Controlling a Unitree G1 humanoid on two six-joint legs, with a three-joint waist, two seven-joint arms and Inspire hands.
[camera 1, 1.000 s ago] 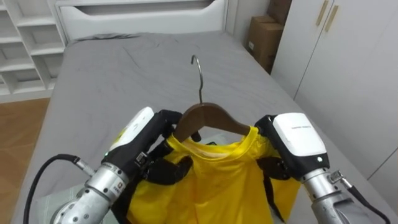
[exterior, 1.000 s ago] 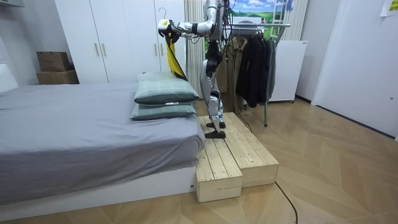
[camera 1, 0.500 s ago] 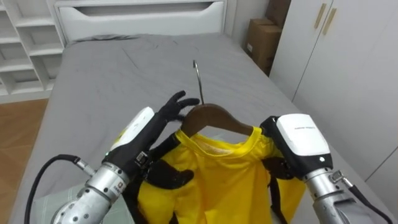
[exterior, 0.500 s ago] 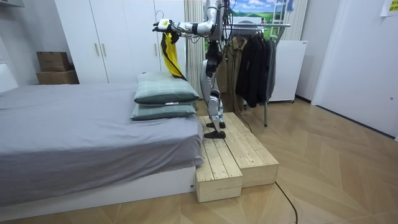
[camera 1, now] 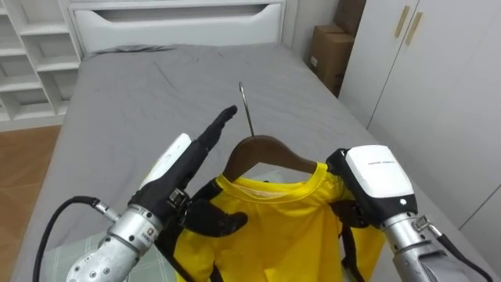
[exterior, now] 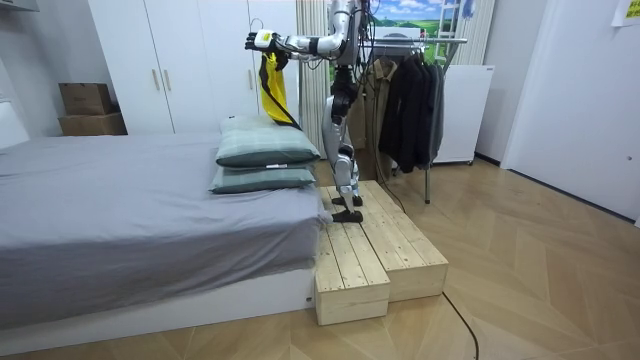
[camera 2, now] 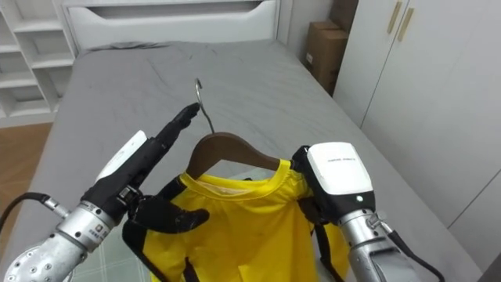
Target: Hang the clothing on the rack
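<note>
One yellow shirt point(camera 1: 274, 227) sat on one wooden hanger point(camera 1: 262, 150) above the grey bed point(camera 1: 141, 86), lying side to side between two hands, the right hand point(camera 1: 372, 176) closed on its shoulder, the left hand point(camera 1: 184, 168) loose with straight fingers just left of the upright hook point(camera 1: 246, 110).
</note>
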